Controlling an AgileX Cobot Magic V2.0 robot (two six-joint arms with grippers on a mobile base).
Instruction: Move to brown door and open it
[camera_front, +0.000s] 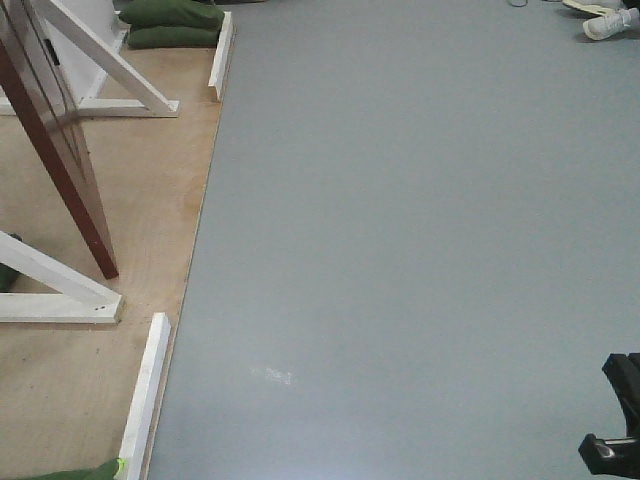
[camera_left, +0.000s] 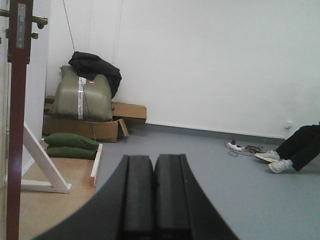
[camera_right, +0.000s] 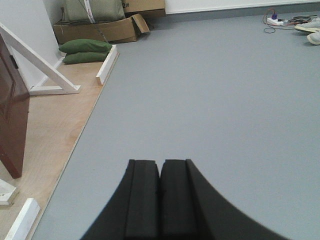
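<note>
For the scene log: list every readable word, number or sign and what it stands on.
Little text is legible.
cardboard box: dark marks that read "2#".
white strip on green bag: reddish marks, too small to read.

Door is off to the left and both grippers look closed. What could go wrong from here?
1. The white brace and floor strip lie between the base and the door; driving left may clip them.
2. The left gripper and right gripper are shut; reaching the handle like that would likely knock it rather than grasp it.
3. The door stands at an angle, so an approaching arm might strike its edge.
</note>
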